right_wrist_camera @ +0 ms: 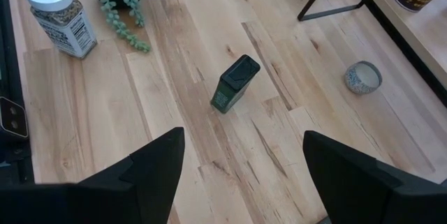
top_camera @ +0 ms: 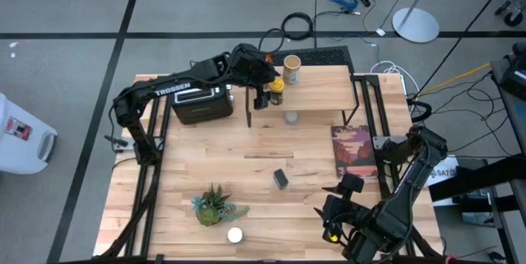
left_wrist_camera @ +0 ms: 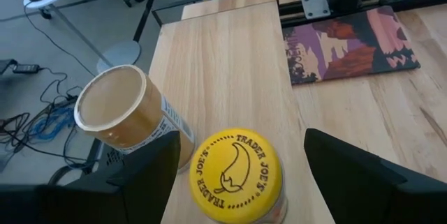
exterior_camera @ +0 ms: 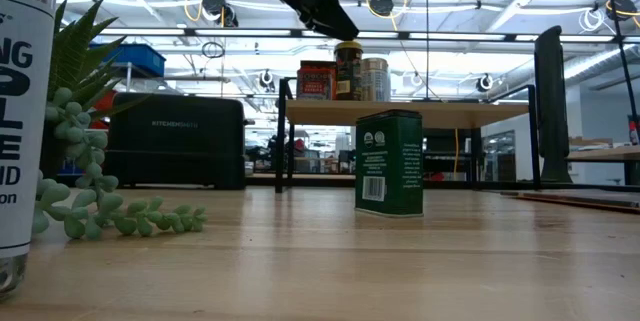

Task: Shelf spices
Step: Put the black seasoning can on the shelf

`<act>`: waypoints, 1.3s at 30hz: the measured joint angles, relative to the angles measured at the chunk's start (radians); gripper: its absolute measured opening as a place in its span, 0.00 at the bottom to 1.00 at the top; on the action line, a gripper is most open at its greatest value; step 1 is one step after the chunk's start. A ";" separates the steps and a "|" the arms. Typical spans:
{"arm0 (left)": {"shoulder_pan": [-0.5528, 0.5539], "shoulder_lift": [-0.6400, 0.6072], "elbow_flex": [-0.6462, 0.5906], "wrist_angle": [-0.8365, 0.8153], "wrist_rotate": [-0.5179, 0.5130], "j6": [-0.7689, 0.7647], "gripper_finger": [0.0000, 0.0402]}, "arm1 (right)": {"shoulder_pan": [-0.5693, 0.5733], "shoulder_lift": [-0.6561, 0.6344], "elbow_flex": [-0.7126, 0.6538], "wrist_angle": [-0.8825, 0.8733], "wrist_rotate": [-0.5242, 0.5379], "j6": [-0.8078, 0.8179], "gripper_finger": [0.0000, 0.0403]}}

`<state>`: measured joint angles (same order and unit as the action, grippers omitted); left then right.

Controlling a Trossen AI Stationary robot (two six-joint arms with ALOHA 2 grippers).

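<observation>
**Yellow-lidded jar on shelf, left gripper spread around it; three spices remain on the table**

The left gripper is over the light wooden plank shelf on its black wire frame, near the shelf's left end. Its fingers stand wide apart either side of the yellow-lidded glass jar, which stands upright on the plank; no contact is visible, so I judge the jar released. A tan-lidded jar stands just beside it, and a red tin shares that end.

On the table, a white-capped shaker stands near the front edge beside a small green potted plant. The dark green square tin stands upright at mid-table. A small round container lies below the shelf's front edge.

The right gripper, jaws open and empty, sits near the front right corner, the nearer arm to the tin, which lies ahead of it.

Whether the jar's base sits flat is hidden. The round container's kind is unclear.
</observation>
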<state>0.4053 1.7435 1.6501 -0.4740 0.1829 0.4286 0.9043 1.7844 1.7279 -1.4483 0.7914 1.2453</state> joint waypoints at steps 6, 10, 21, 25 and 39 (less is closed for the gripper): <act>-0.004 -0.009 0.000 -0.005 0.001 0.000 0.79 | 0.000 0.000 0.000 0.000 0.001 0.000 0.69; -0.015 -0.019 0.000 -0.008 0.001 0.001 0.79 | 0.000 0.000 0.000 0.000 0.001 0.000 0.69; -0.053 -0.026 0.000 -0.015 0.004 0.003 0.79 | 0.000 0.000 0.000 -0.003 0.020 0.000 0.69; -0.070 -0.026 0.000 -0.018 0.004 0.006 0.79 | 0.001 0.000 0.000 -0.008 0.021 0.000 0.69; -0.156 -0.096 0.000 -0.050 0.003 -0.004 0.79 | 0.001 0.000 0.000 -0.104 0.076 -0.034 0.69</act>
<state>0.2493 1.6479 1.6501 -0.5238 0.1862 0.4244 0.9051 1.7844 1.7279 -1.5524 0.8669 1.2111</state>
